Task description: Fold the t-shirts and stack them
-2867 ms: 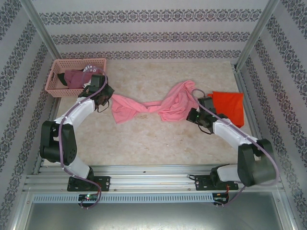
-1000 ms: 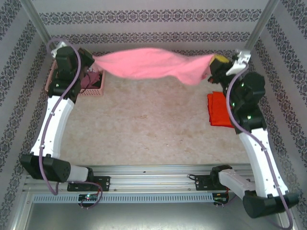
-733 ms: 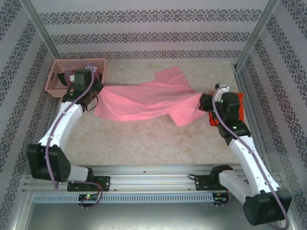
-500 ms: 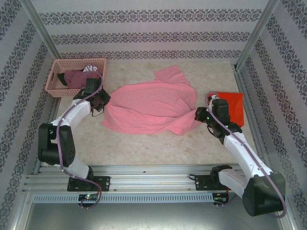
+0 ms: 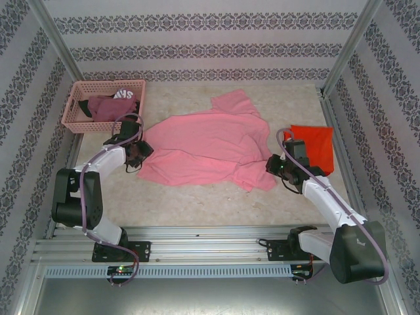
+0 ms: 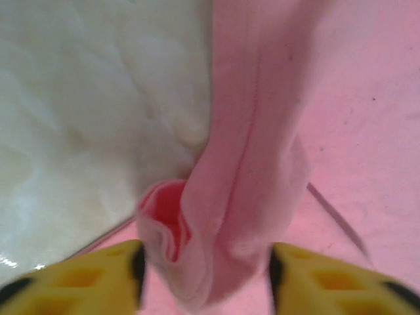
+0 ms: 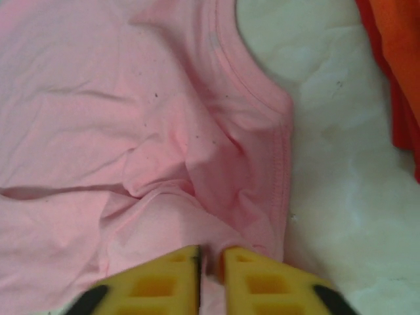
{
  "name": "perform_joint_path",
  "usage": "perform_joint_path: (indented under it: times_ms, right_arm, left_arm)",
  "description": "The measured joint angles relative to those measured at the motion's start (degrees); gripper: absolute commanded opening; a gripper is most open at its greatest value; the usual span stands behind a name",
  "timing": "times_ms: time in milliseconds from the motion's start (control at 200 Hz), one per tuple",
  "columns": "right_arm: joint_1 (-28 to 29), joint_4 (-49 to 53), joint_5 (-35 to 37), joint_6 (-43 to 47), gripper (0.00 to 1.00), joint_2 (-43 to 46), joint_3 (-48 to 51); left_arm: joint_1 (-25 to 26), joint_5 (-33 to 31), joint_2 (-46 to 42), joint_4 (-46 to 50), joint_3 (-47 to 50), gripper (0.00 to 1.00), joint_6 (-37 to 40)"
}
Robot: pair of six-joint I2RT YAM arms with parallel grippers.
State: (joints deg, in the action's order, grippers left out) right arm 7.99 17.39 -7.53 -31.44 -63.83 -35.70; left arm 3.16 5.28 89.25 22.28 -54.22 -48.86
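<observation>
**A:** How do the fingers of the left gripper (image 6: 205, 262) stand?

**B:** The two yellow fingers (image 6: 98, 275) are apart. A thick fold of the pink t-shirt (image 5: 207, 147) sits between them and fills almost all of the gap. A hem seam runs along this fold.

**A:** And the right gripper (image 7: 210, 259)?

**B:** Its fingers are nearly together, with only a thin slit between them. The edge of the pink cloth reaches the tips just below the round collar (image 7: 252, 79). I cannot tell if they pinch it.

**A:** Where is the pink shirt as a whole?

**B:** It lies spread in the middle of the table (image 5: 197, 203), wrinkled, with one sleeve toward the far wall. The left gripper is at its left edge and the right gripper at its right edge.

**A:** And the other shirt?

**B:** The orange-red t-shirt (image 5: 315, 147) lies folded at the right side of the table. Bare table separates it from the pink one.

**A:** Anything farther out?

**B:** A pink basket (image 5: 72, 111) stands in the far left corner, with a maroon garment (image 5: 105, 105) inside.
</observation>
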Motion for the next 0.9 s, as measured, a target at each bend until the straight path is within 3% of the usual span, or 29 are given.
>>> perform_joint_path:
  times_ms: [50,140,285,430,610,734,899]
  right_arm:
    - [0.0,0.3,0.7,0.3,0.55,0.5,0.0]
    - [0.9,0.5,2.4,1.9,0.63,1.5,-0.6]
    - [4.0,-0.8,5.4,4.6,0.68,-0.9,-5.2]
    - [9.2,-4.3,7.3,6.7,0.69,-11.5,-13.7]
    - [15.5,-9.6,6.5,7.4,0.70,-27.7,-25.0]
    - [17.8,-13.1,3.8,6.3,0.70,-35.4,-28.7]
    - [18.1,-14.8,2.0,4.2,0.69,-37.0,-28.2]
  left_arm:
    - [0.2,-1.4,-1.4,0.6,0.0,1.00,0.6]
    - [0.9,-4.5,-5.4,1.1,0.0,1.00,1.9]
    - [5.2,-7.6,-9.8,1.1,-0.3,1.00,3.3]
    - [8.0,-7.9,-10.1,-0.1,1.6,1.00,2.5]
    - [8.1,-7.9,-11.5,-2.2,7.5,1.00,0.5]
    - [8.1,-7.9,-7.8,-2.8,3.4,0.98,1.6]
    - [8.0,-7.0,5.1,-5.4,-9.6,0.92,4.2]
